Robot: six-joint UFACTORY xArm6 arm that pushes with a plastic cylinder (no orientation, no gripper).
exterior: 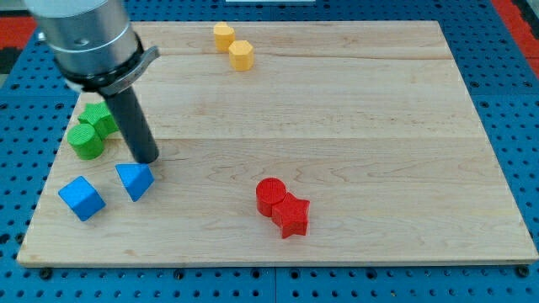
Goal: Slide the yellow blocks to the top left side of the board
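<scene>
- 2 green blocks [92,130] sit touching each other near the board's left edge, about mid-height; exact shapes hard to make out, 1 looks round.
- Blue cube [82,199] near the bottom left corner, with a blue triangle block [135,180] just beside it toward the right.
- My tip [147,159] is a bare rod, no jaws to open or close, holding nothing. It is down on the wooden board [379,126], just above the blue triangle block and just right of the green pair; contact with either, cannot tell.
- 2 yellow blocks [233,46] touch each other at the top edge, left of centre, not yet in the top left corner. They are well apart from my tip.
- 2 red blocks [282,206] touch each other below centre, toward the bottom edge, clear of any likely path.
- Risk: heading straight up from here could clip the green pair and drag it along.
- Risk: pushing the yellows off-centre could split the 2, leaving 1 behind.
- Risk: they sit right at the top edge, so a push angled upward could send them off the board.
</scene>
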